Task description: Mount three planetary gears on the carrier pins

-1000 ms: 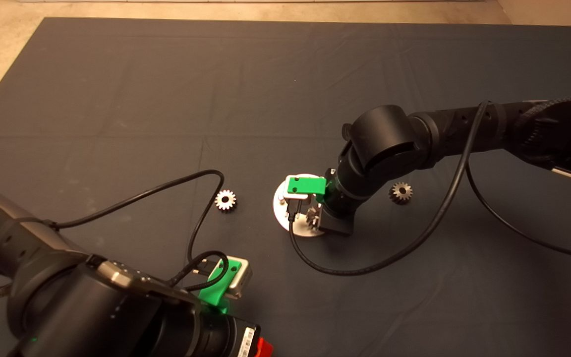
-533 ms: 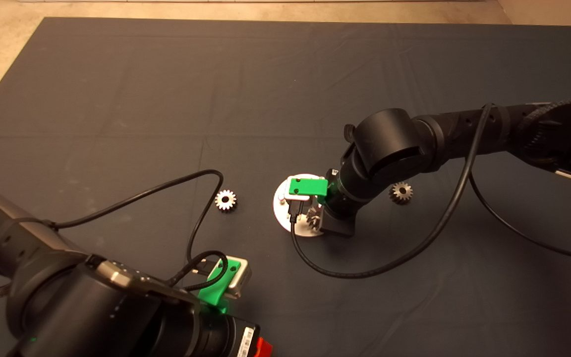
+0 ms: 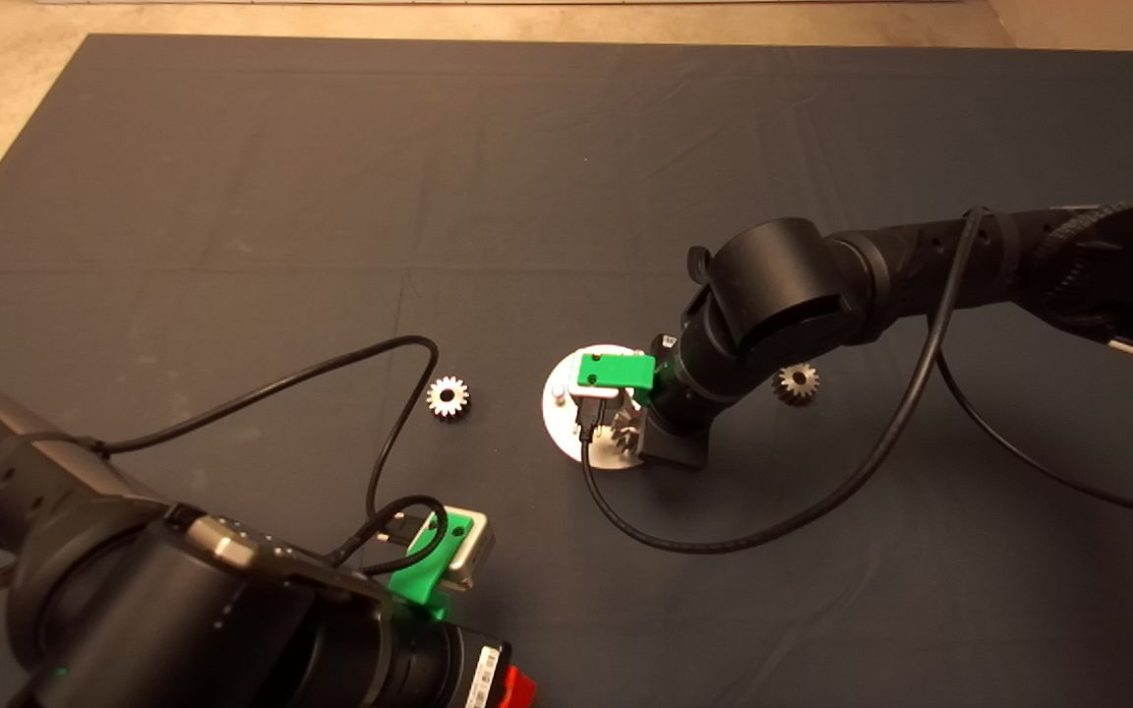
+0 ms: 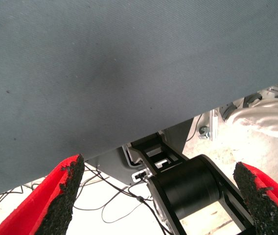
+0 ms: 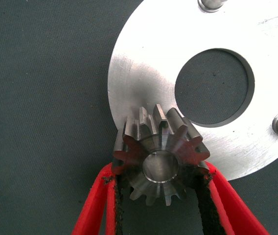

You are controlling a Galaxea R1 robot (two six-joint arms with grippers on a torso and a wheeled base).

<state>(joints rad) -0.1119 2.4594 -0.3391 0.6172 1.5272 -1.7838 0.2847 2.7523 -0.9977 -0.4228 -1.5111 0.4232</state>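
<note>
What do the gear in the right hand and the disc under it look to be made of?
The small toothed gear, clamped in the right hand, looks like machined steel: dull grey, with crisp-cut teeth. The flat round disc looks like brushed bare metal, steel or aluminium: bright silver with fine scratch lines.

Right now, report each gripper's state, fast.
Left gripper: open, holding nothing, parked at the mat's lower left edge.
Right gripper: shut on a small steel spur gear, over the shiny silver disc.
</note>
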